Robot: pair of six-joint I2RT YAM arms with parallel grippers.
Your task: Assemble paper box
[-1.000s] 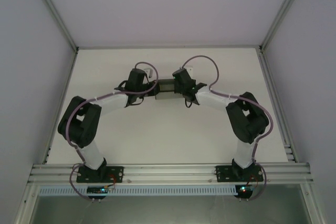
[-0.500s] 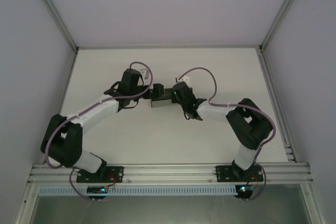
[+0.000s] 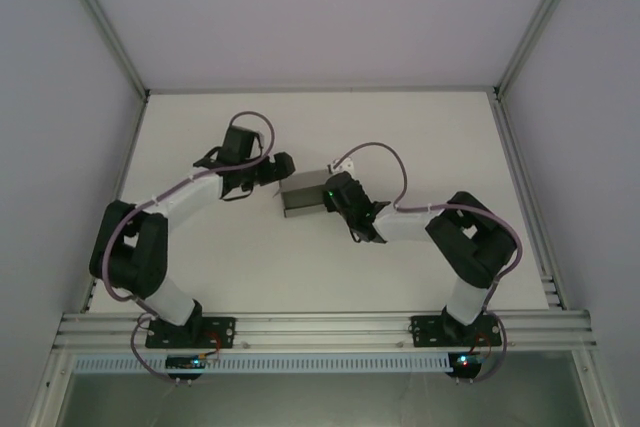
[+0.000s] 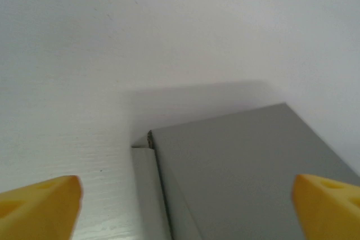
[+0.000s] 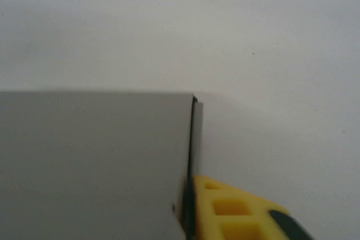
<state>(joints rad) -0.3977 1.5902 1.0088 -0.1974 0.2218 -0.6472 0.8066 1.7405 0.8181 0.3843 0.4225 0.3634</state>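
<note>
**A:** Where is the plain matte grey card box (image 3: 300, 197)?

**B:** It sits low on the white table (image 3: 400, 127), about the middle, a little askew to the table's edges. It lies between the two hands.

**A:** What of the left hand (image 3: 283, 172)?

**B:** Its yellow fingertips (image 4: 39, 206) stand wide apart and hold nothing. In the left wrist view a corner of the box lies between them and touches neither.

**A:** And the right hand (image 3: 325, 199)?

**B:** It is at the box's right end. In the right wrist view one yellow finger (image 5: 230, 212) lies close against the outer face of a thin box wall. The card hides the other finger, so I cannot tell whether this hand grips the wall.
</note>
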